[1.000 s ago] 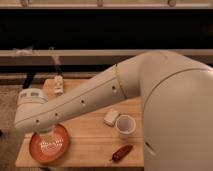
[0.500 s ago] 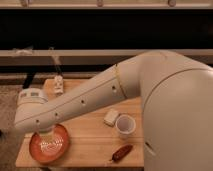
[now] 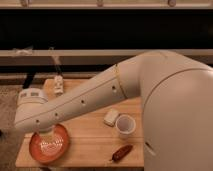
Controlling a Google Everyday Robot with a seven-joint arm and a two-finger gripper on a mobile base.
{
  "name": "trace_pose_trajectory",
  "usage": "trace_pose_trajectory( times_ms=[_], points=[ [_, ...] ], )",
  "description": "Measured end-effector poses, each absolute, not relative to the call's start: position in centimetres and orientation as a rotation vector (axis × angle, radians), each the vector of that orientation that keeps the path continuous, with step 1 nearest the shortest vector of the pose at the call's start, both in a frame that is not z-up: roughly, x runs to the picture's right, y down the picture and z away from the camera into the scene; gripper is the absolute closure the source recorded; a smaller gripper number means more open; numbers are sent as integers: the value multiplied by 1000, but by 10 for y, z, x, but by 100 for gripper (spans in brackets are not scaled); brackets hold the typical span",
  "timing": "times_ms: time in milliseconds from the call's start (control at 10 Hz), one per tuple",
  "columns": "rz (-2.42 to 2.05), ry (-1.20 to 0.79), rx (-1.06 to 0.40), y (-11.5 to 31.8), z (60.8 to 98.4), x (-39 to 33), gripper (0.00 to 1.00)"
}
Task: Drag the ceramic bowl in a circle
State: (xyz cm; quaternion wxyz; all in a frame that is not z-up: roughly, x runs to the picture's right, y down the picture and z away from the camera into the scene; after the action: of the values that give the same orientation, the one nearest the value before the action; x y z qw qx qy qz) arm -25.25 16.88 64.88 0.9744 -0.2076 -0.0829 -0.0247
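Plainly the big white arm [image 3: 90, 100] takes up most of what I can see, sweeping down from the right to the left end of the wooden bench [image 3: 90, 142]. Its pincer [image 3: 47, 137] points straight down into the ceramic bowl [image 3: 61, 148], which sits directly beneath it at the near left corner of the bench. The wrist hides the tip, so I cannot tell whether the pincer is clenched or released, nor whether it touches the glaze. Well off to the pincer's right stands a white cup [image 3: 125, 125], upright. Just beside the cup, on the side towards the pincer, lies a pale block [image 3: 111, 116]. Nearer the front edge, below the cup, lies a dark red, perhaps pepper-like thing [image 3: 121, 153]. Behind the pincer, at the far edge, stands a small pale object [image 3: 58, 85].
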Motion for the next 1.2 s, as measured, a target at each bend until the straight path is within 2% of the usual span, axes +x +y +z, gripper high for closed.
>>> trace_pose_trajectory(
  times_ms=[800, 1200],
  points=[
    [-74, -167, -433, 173, 651, -257, 20],
    [-195, -157, -520, 228, 676, -290, 20]
  ],
)
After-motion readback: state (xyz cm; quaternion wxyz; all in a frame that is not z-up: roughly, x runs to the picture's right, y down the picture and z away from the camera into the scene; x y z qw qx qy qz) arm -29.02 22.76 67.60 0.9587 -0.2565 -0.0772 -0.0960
